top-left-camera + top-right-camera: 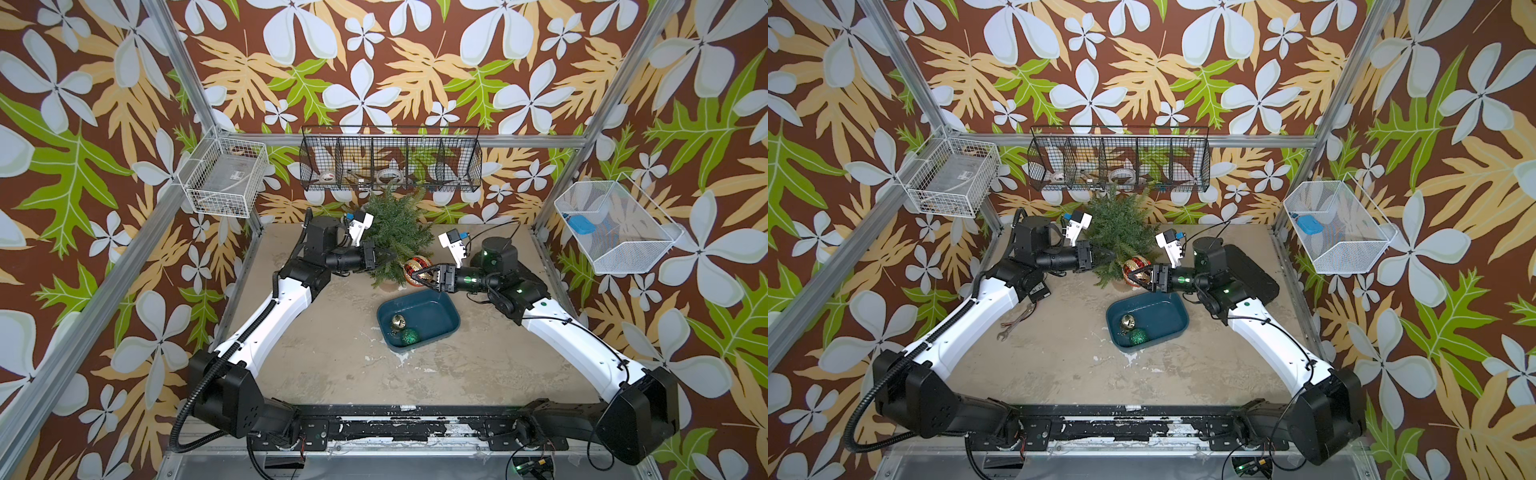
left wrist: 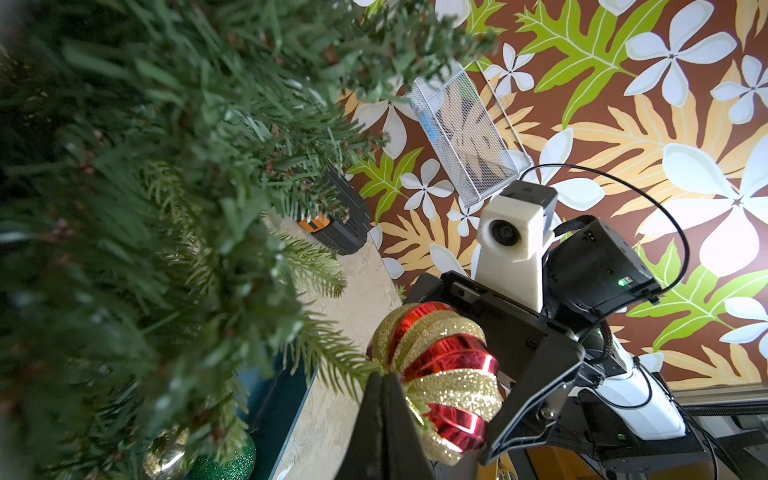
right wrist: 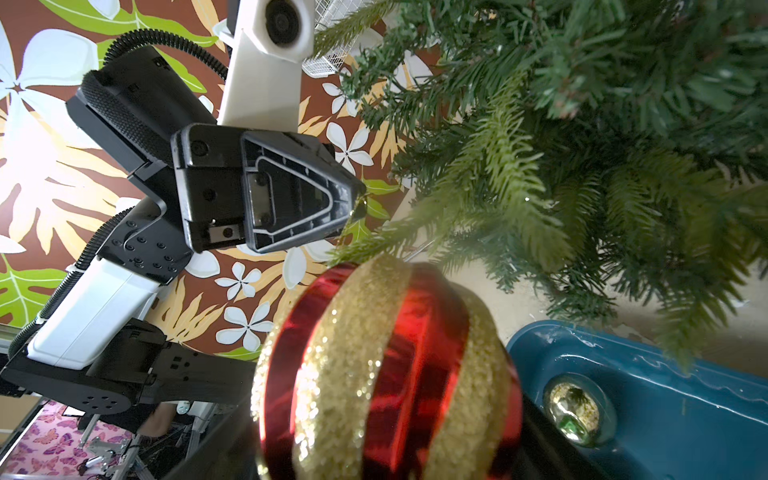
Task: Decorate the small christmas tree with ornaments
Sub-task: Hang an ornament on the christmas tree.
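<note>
Top view only: wrench [image 1: 1017,320] beside left arm.

I can't read any text, brand or number from here; a small label on the left arm [image 1: 1040,286] near the wrench [image 1: 1016,319] is too blurred.

Robot lab test cell, aluminium frame [image 1: 183,75], floral wallpaper walls [image 1: 415,62], wire baskets [image 1: 390,160], scuffed tabletop [image 1: 353,374]

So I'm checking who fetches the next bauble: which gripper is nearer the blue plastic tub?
Right. The right gripper holds the striped ball just beyond the blue plastic tub; the left gripper is farther, shut at the tree.
</note>
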Robot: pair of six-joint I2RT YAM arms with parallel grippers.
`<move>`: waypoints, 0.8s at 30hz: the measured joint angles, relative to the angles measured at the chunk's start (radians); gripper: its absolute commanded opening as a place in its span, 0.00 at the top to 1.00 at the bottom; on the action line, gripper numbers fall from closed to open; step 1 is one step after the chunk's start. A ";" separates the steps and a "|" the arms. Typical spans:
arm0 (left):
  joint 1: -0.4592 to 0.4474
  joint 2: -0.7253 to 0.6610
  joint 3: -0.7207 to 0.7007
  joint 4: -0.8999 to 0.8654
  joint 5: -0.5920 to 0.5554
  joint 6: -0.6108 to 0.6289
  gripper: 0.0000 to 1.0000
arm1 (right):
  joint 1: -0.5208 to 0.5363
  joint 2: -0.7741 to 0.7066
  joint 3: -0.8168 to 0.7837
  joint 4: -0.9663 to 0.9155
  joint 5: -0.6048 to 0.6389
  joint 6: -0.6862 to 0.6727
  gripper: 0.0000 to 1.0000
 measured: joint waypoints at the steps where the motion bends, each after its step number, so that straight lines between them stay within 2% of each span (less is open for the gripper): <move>1: 0.000 -0.002 -0.005 0.005 -0.001 -0.002 0.78 | 0.000 0.000 0.000 0.000 0.005 0.000 0.24; 5: 0.000 -0.026 -0.030 0.016 -0.001 -0.021 0.61 | -0.002 0.000 0.002 -0.003 0.009 0.000 0.24; 9: 0.000 -0.048 -0.045 0.027 -0.002 -0.022 0.61 | -0.002 0.000 0.009 -0.004 0.008 0.000 0.24; 12: 0.000 -0.058 -0.055 0.034 -0.002 -0.029 0.52 | -0.002 0.000 0.011 -0.004 0.008 0.000 0.24; 17: 0.000 -0.082 -0.068 0.056 -0.003 -0.048 0.43 | -0.002 0.000 -0.009 -0.003 0.008 0.000 0.24; 24: -0.039 -0.058 -0.056 0.064 -0.010 -0.054 0.42 | -0.002 -0.005 -0.015 0.003 0.008 0.004 0.23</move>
